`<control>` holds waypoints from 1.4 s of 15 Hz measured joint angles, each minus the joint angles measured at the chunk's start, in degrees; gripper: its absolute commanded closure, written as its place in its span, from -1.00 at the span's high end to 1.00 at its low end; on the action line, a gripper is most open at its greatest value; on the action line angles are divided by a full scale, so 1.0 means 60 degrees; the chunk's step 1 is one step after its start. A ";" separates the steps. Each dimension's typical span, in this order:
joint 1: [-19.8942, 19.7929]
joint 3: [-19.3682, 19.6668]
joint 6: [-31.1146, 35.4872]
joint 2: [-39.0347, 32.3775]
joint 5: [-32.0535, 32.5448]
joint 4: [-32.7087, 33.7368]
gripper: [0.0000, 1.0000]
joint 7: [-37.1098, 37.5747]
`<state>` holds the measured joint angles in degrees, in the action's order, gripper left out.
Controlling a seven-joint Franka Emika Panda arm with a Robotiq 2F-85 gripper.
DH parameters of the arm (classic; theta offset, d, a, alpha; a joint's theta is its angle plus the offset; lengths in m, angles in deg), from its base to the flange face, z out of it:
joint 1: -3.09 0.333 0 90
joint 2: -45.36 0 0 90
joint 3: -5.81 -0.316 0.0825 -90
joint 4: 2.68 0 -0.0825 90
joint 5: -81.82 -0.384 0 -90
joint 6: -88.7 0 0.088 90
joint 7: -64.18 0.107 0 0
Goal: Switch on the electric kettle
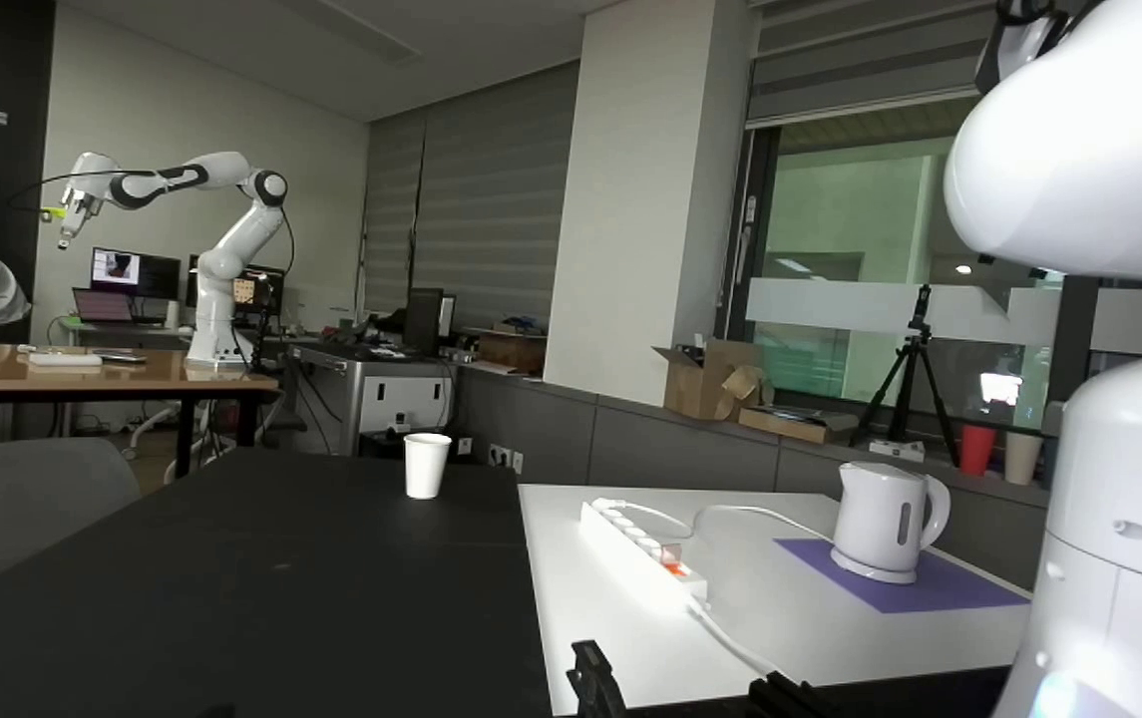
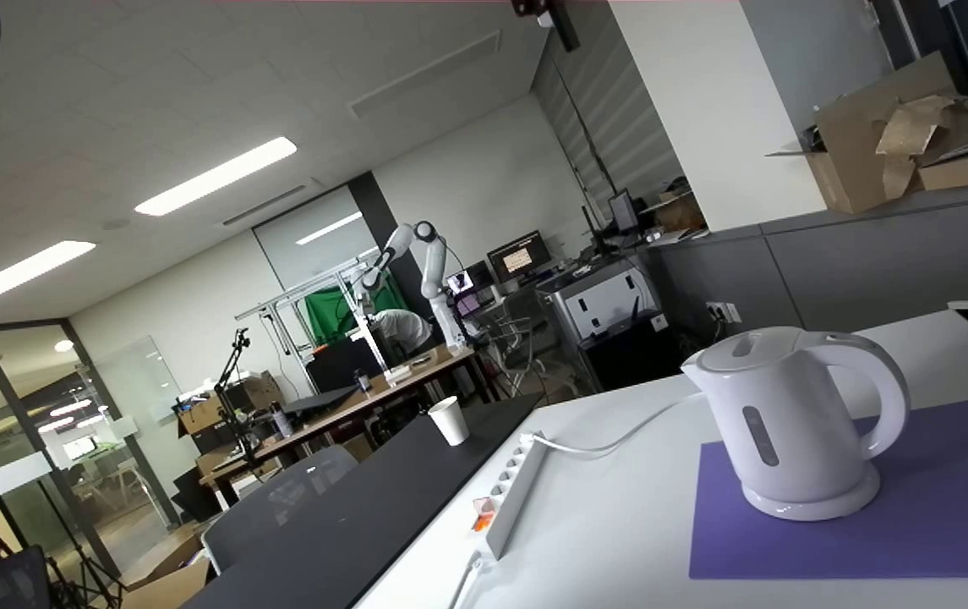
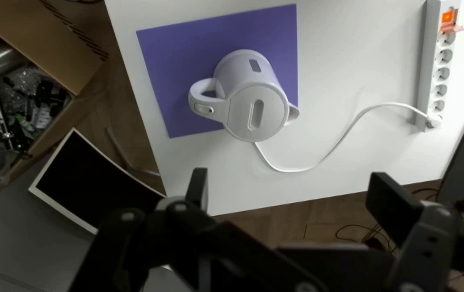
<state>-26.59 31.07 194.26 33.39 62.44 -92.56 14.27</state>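
Wrist view: white, lidded kettle [image 3: 248,95]

Bright ceiling lights [image 2: 216,176], dim surroundings, pale glare on white tabletop [image 1: 770,608].

Grey blinds [image 1: 496,214], lit ceiling lamps [image 2: 216,176]

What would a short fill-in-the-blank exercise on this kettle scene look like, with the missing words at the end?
The kettle stands on a ____ mat.
The white cup stands on the ____ table.
In the wrist view, the gripper is ____, not shut.
Missing words: purple; black; open.
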 measured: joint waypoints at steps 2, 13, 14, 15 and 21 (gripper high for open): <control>-0.0147 -0.0240 0.0595 -0.0437 -0.0476 0.0055 1.00 -0.0002; -0.1118 -0.1715 0.3113 -0.3179 -0.0807 0.1192 -0.13 0.0060; -0.1195 -0.1786 0.3197 -0.3321 -0.0686 0.1301 -0.26 0.0095; -0.1265 -0.1839 0.3275 -0.3459 -0.0578 0.1414 -0.38 0.0136; -0.1615 -0.2104 0.3319 -0.4146 0.0237 0.2110 -1.00 0.0637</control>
<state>-36.28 18.45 214.17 8.51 63.86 -79.90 18.09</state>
